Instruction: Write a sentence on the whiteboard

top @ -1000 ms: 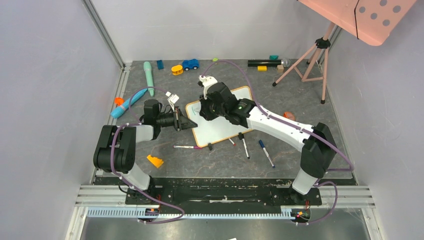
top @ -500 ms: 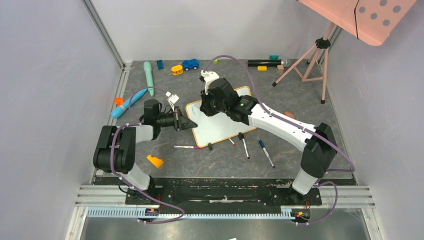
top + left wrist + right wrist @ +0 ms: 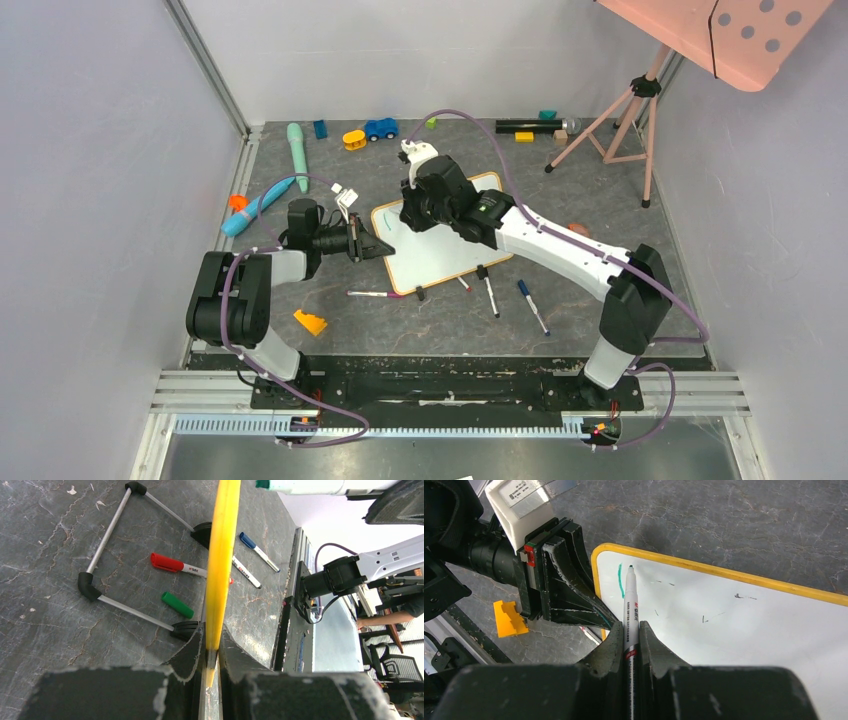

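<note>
The whiteboard (image 3: 440, 262) lies tilted on the table, white with a thin orange-yellow frame (image 3: 704, 568). My left gripper (image 3: 386, 247) is shut on its left edge; in the left wrist view the frame (image 3: 222, 555) runs up from between the jaws (image 3: 212, 647). My right gripper (image 3: 630, 630) is shut on a white marker (image 3: 630, 600) over the board's far left corner. The marker's tip sits just right of one short green stroke (image 3: 621, 585), the only green writing of the sentence that shows. In the top view the right wrist (image 3: 440, 195) hides part of the far edge.
Loose markers lie near the board's front edge: a red-capped one (image 3: 372, 294), a black one (image 3: 490, 297), a blue one (image 3: 532, 305). A green cap (image 3: 177, 605) lies by the board's wire stand (image 3: 105, 535). A yellow block (image 3: 310, 322) sits front left, toys along the back, a pink tripod (image 3: 620, 120) back right.
The right wrist with the marker has shifted slightly toward the back of the board. The left arm and the board have not moved.
</note>
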Available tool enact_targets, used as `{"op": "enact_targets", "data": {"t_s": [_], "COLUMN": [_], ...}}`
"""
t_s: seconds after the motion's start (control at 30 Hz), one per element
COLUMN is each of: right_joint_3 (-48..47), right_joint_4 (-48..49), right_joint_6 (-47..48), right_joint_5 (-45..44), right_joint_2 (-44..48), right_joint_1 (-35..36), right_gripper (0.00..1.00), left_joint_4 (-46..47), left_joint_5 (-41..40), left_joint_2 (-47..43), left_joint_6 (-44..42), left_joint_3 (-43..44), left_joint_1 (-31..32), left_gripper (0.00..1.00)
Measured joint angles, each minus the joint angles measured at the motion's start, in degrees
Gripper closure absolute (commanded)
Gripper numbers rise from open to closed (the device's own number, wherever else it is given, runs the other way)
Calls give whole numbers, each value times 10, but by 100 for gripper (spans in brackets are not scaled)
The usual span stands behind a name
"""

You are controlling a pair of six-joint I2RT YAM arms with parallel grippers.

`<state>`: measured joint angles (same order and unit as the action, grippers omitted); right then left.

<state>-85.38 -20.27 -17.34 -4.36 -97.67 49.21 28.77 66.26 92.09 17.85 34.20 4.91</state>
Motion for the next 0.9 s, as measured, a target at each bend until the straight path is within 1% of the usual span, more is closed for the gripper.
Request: {"op": "enact_targets", "data": {"t_s": [0.67, 0.9], "right_joint_3": [1, 22], "right_joint_4": [2, 11], "right_joint_6": [-2, -7], "right_joint_5": [1, 25], "right_joint_2": [-16, -14], "right_joint_1": [-2, -2], "right_gripper": [100, 100], "left_joint_4": [-9, -12], "left_joint_5": [-6, -11], "left_joint_2": [-4, -4], "left_joint_6": [0, 0], "left_joint_3": [0, 0], "left_joint_1": [0, 0], "left_gripper": [98, 98]}}
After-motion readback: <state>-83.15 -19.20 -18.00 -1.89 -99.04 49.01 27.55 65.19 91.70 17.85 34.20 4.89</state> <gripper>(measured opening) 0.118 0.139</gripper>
